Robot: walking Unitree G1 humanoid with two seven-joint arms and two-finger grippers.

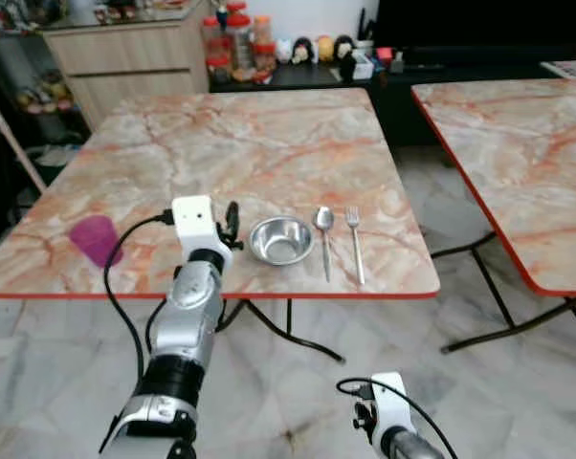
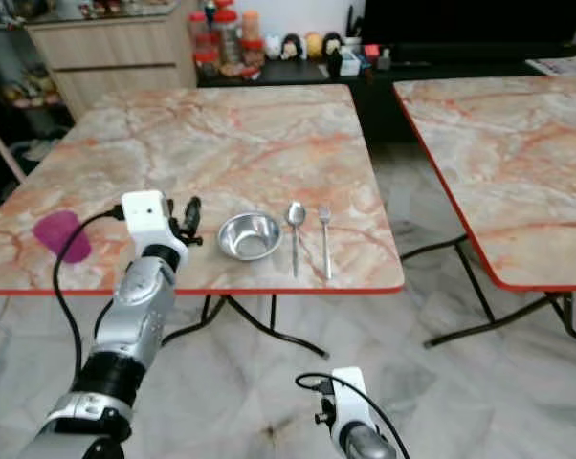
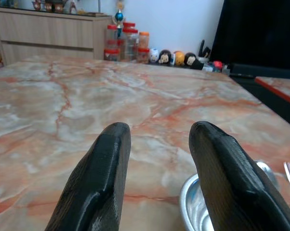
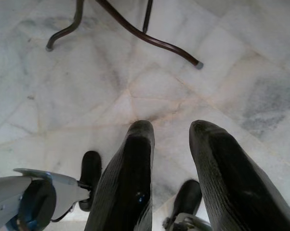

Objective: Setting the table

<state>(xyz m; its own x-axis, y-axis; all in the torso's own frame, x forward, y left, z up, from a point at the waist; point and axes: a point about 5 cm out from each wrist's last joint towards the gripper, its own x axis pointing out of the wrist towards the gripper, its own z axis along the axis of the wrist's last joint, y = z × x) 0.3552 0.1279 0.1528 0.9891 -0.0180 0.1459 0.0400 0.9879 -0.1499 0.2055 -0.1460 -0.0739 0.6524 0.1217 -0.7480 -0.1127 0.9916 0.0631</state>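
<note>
Near the front edge of the marble table (image 1: pixel 231 143) stands a steel bowl (image 1: pixel 281 240). A spoon (image 1: pixel 323 229) and a fork (image 1: pixel 355 241) lie side by side to its right. A purple cup (image 1: pixel 97 239) stands at the front left of the table. My left gripper (image 1: pixel 232 225) hovers just left of the bowl, open with nothing between its fingers; in the left wrist view the left gripper (image 3: pixel 159 132) has the bowl's rim (image 3: pixel 193 211) beside one finger. My right gripper (image 4: pixel 171 127) hangs low over the floor, open and empty.
A second marble table (image 1: pixel 518 153) stands to the right across a gap of tiled floor. A wooden cabinet (image 1: pixel 125 57) and a dark shelf with jars (image 1: pixel 235 43) and small figures line the back wall. The table's metal legs (image 4: pixel 150 41) cross below.
</note>
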